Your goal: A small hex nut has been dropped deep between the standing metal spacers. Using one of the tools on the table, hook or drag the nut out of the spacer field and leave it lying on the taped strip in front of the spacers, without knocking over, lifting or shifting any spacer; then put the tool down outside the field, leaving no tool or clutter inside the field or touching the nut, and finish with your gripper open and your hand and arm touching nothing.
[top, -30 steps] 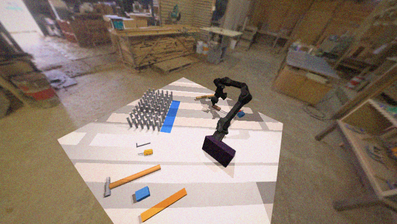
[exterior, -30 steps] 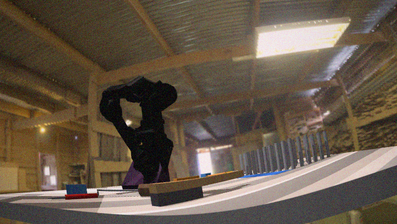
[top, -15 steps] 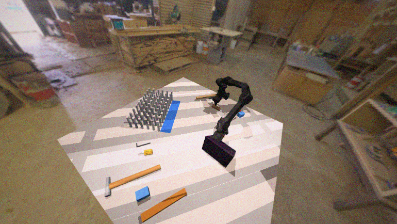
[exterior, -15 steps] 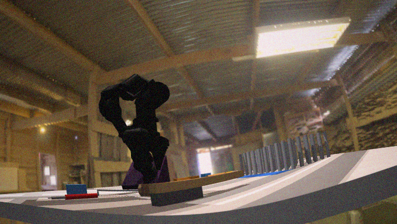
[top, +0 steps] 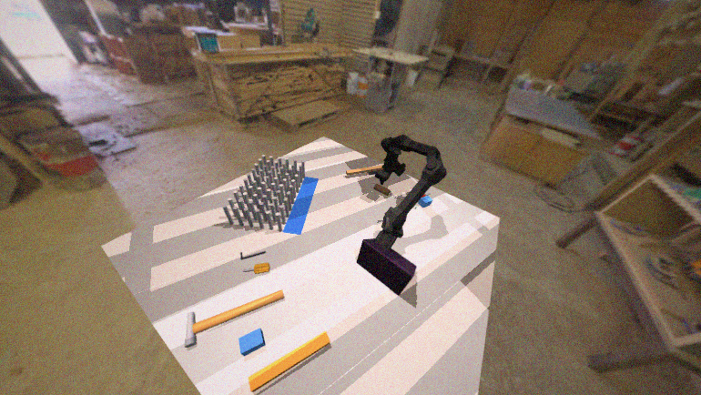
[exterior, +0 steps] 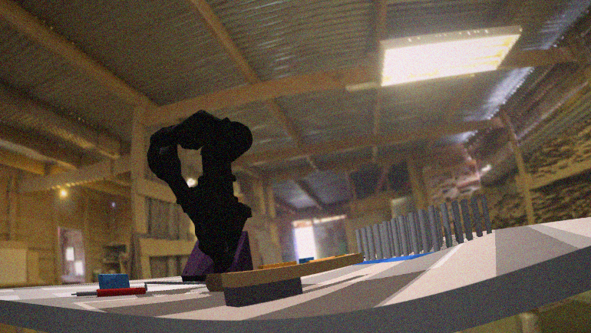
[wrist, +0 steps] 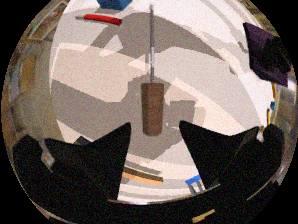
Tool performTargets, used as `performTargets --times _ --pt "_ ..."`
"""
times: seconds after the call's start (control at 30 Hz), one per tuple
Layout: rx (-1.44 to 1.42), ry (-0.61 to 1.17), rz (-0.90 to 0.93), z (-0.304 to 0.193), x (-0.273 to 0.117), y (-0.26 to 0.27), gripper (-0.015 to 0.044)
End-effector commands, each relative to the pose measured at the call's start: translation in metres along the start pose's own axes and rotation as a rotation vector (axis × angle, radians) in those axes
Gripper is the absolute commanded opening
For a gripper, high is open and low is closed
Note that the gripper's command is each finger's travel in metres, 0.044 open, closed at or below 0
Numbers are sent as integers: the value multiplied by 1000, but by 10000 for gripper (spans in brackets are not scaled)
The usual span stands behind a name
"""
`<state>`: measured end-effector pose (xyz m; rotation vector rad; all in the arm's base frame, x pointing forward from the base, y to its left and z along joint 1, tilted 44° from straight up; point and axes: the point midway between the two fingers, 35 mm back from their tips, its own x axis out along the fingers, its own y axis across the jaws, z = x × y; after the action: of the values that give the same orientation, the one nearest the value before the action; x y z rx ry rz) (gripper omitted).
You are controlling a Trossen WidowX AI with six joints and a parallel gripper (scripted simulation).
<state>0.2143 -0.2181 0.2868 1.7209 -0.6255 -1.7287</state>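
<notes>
A tool with a brown handle point(top: 381, 189) point(exterior: 213, 282) point(wrist: 152, 100) and a long thin metal rod lies on the table. My gripper point(top: 384, 179) point(exterior: 221, 268) point(wrist: 156, 125) points down above the handle, its fingers apart on either side of the handle's end in the wrist view; nothing is held. Whether a fingertip touches the handle cannot be told. The grey spacers point(top: 279, 221) point(exterior: 422, 229) stand upright in a dense field. The blue taped strip point(top: 300, 208) point(exterior: 388, 260) point(wrist: 192, 179) runs along their front. The nut cannot be made out.
A wooden-handled tool point(top: 363, 170) point(exterior: 289, 271) lies close beside my gripper. A blue block point(top: 424, 201) point(exterior: 113, 281) and a red-handled tool point(exterior: 122, 291) point(wrist: 102, 19) lie toward the rod's far end. A hammer point(top: 240, 311), yellow bar point(top: 289, 361) and small tools lie farther away.
</notes>
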Motion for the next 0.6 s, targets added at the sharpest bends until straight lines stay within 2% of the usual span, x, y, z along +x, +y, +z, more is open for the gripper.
performTargets --times 0.0,0.57 --pt "4 -1 0 0 1 0 280" --pt "5 -2 0 -2 28 1 280"
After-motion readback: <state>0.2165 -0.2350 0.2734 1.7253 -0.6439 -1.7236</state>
